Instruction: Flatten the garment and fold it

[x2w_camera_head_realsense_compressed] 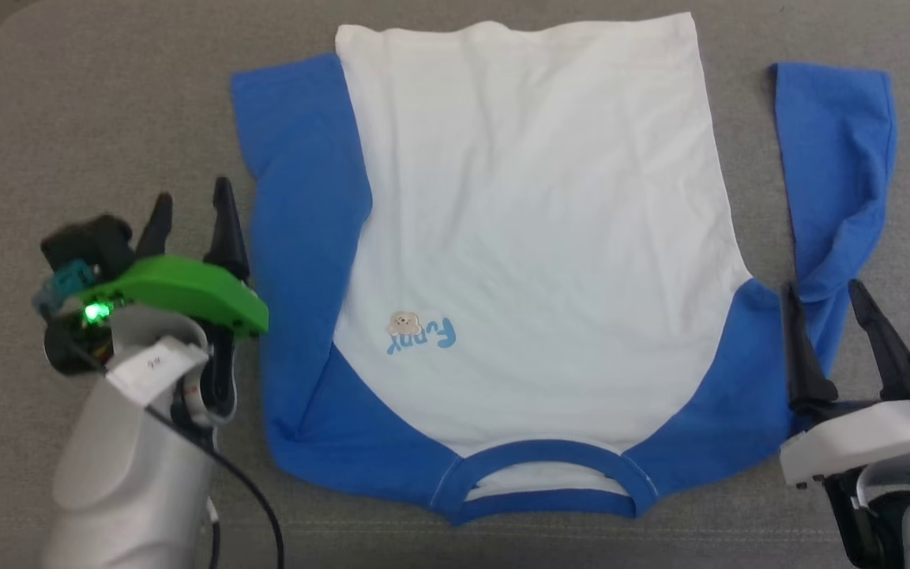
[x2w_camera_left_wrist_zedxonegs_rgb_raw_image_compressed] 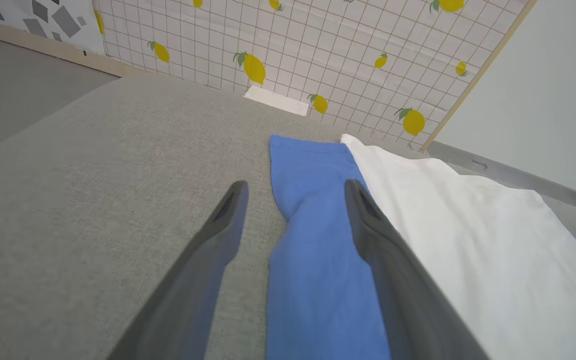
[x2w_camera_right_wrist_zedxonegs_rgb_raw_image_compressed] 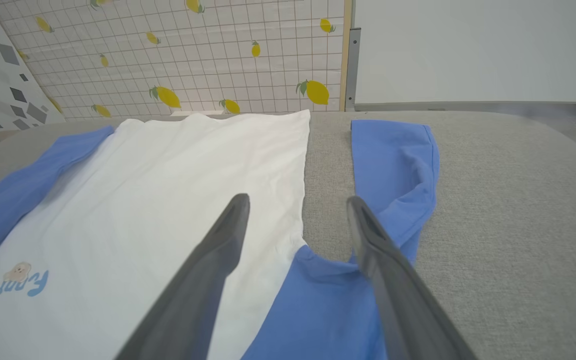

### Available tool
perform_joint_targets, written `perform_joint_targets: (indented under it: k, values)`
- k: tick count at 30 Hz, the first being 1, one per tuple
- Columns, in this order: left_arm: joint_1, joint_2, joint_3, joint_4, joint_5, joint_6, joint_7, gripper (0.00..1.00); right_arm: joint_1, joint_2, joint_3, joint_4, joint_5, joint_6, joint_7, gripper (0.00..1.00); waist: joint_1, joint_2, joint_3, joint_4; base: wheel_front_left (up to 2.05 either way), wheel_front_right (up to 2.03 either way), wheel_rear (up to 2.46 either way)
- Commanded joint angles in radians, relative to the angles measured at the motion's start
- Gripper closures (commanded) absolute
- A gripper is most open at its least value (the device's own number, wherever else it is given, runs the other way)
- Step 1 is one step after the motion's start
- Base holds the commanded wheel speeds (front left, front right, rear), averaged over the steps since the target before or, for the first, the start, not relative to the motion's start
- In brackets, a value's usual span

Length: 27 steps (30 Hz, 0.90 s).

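Here, in the head view, my left gripper (x2w_camera_head_realsense_compressed: 193, 194) stands at the lower left, fingers pointing up the view, spread wide and empty, just beside the left sleeve (x2w_camera_head_realsense_compressed: 297, 197) of the garment (x2w_camera_head_realsense_compressed: 534, 197). My right gripper (x2w_camera_head_realsense_compressed: 823, 288) stands at the lower right, equally spread and empty, its fingers at the root of the right sleeve (x2w_camera_head_realsense_compressed: 834, 158). The garment lies front up on the grey padded surface (x2w_camera_head_realsense_compressed: 107, 103), collar nearest me and hem farthest. The left sleeve lies against the white body. The right sleeve lies apart from it across a strip of bare surface, its outer edge rumpled. Bare surface lies outside both sleeves.

In the left wrist view, the left gripper (x2w_camera_left_wrist_zedxonegs_rgb_raw_image_compressed: 296, 185) is open and holds nothing. The blue sleeve shows between its fingers, with the white body to the right. The fingers do not touch the cloth. Beyond the surface's far edge stands a lemon-printed wall (x2w_camera_left_wrist_zedxonegs_rgb_raw_image_compressed: 318, 50).

In the right wrist view, the right gripper (x2w_camera_right_wrist_zedxonegs_rgb_raw_image_compressed: 297, 199) is open and holds nothing. One finger lies over the white body, the other over the right sleeve (x2w_camera_right_wrist_zedxonegs_rgb_raw_image_compressed: 398, 170), with the bare strip between them. Open grey surface extends to the right, and a pale panel (x2w_camera_right_wrist_zedxonegs_rgb_raw_image_compressed: 468, 50) stands behind.
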Motion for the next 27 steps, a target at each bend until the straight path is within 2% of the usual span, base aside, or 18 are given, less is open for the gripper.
perform_joint_targets:
  k: [1,9,18,22,27]
  values:
    - [-0.074,0.016,-0.001,0.04,0.019,-0.002,0.004,0.0,-0.03,-0.005,0.011,-0.002,-0.002,-0.002,-0.013,0.0,0.0001,0.0,0.082,-0.044,0.0,0.0,0.0]
    - [-0.385,0.09,0.024,0.269,0.03,0.011,0.096,0.0,-0.121,-0.015,0.085,-0.004,0.016,-0.002,-0.033,0.0,0.0001,0.0,0.226,-0.139,0.0,0.0,0.0]
    - [-0.559,0.138,0.064,0.409,-0.005,0.042,0.204,0.0,-0.161,-0.016,0.132,-0.003,0.037,-0.002,-0.054,0.0,0.0001,0.0,0.313,-0.223,0.0,0.0,0.0]
    - [-0.592,0.163,0.08,0.449,-0.011,0.081,0.251,0.0,-0.169,-0.015,0.144,-0.01,0.043,-0.002,-0.06,0.0,0.0001,0.0,0.336,-0.246,0.0,0.0,0.0]
    - [-0.606,0.189,0.058,0.491,0.013,0.159,0.364,0.0,-0.168,-0.013,0.149,-0.02,0.045,-0.002,-0.065,0.0,0.0001,0.0,0.353,-0.255,0.0,0.0,0.0]
